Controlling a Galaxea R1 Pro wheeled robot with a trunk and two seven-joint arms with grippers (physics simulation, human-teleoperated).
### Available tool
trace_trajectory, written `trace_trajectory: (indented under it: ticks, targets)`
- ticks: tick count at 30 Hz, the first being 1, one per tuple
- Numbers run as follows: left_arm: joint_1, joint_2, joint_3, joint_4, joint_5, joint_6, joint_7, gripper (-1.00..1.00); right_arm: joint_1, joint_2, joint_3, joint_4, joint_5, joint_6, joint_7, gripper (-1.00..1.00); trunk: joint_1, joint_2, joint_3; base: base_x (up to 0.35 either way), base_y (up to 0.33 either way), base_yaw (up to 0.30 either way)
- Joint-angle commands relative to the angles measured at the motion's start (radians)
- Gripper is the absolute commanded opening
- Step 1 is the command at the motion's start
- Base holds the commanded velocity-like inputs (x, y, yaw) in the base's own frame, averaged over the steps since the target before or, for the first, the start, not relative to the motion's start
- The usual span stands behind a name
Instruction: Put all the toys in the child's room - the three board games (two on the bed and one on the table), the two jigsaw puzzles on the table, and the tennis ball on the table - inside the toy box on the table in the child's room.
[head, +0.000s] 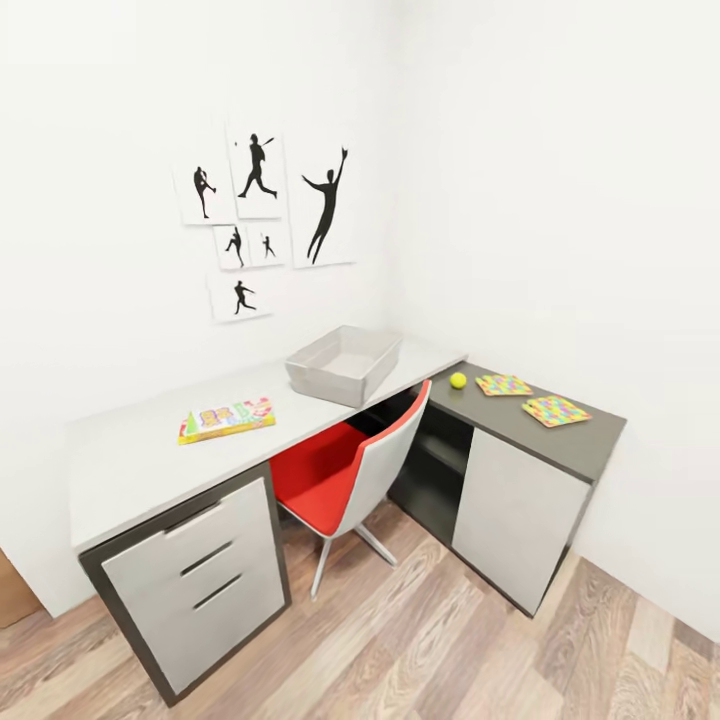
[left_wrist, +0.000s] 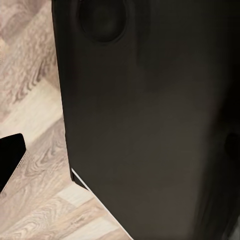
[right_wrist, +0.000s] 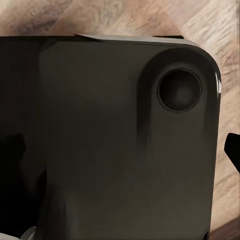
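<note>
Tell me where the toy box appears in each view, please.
Head view: toy box at centre, on the pale table near the wall corner.
Left wrist view: dark robot panel and wood floor.
Right wrist view: dark robot panel, wood floor.
Shared landmark: the wood floor.

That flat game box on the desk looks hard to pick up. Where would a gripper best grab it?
Probably by an edge. The board game lies flat on the pale table, too thin to pinch from above across its faces. Its long near edge sits fairly close to the table's front edge, so I would come from the front, slide it until it overhangs, then close the fingers over its top and bottom faces.
</note>
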Motion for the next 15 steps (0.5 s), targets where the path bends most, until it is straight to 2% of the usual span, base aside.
trace_trajectory:
  ticks: [1, 15]
  targets:
    - [0.000, 0.000, 0.000, 0.000, 0.000, 0.000, 0.000, 1.00, 0.000, 0.000, 0.000, 0.000, -0.001, -0.004, 0.000, 1.00, 0.000, 0.000, 0.000, 0.000, 0.000, -0.279]
    - [0.000, 0.000, 0.000, 0.000, 0.000, 0.000, 0.000, 1.00, 0.001, 0.000, 0.000, 0.000, -0.002, -0.009, 0.000, 1.00, 0.000, 0.000, 0.007, 0.000, 0.000, -0.279]
